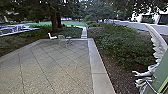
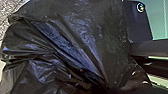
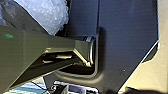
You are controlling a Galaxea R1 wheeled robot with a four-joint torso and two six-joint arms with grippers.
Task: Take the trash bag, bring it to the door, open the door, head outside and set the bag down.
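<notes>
So the black trash bag (image 2: 82,42) is right up against the left wrist camera. Its creases pull together in one spot, which reads like weight hanging off a pinched bit of plastic. Kinda makes sense: a floppy bag is easier to haul bunched up near the robot's own body than swinging loose.

Over in the head view, the white chair (image 1: 52,37) and the tan chair (image 1: 61,40) sit near the far edge of the paved yard (image 1: 57,67), probably parked there so the middle is free for walking. The pale stone border (image 1: 93,53) runs along the paving and seems meant to keep the bushes (image 1: 122,45) and their soil off it. It's outdoors, so the trip looks well along, imo.

Now the murky stuff, going left to right. The bag's bottom is cut off, so no clue if it's touching the ground. The left gripper likely has the gathered plastic, but honestly can't tell whether it's clamped or loose. Far right of the head view, there's a knobbly white shape (image 1: 145,75) beside a green panel (image 1: 161,73), both cropped, no idea what they are. By the right wrist, shiny crinkled material (image 3: 53,15) is partly covered; might be plastic. The right gripper's state? Can't tell either.
</notes>
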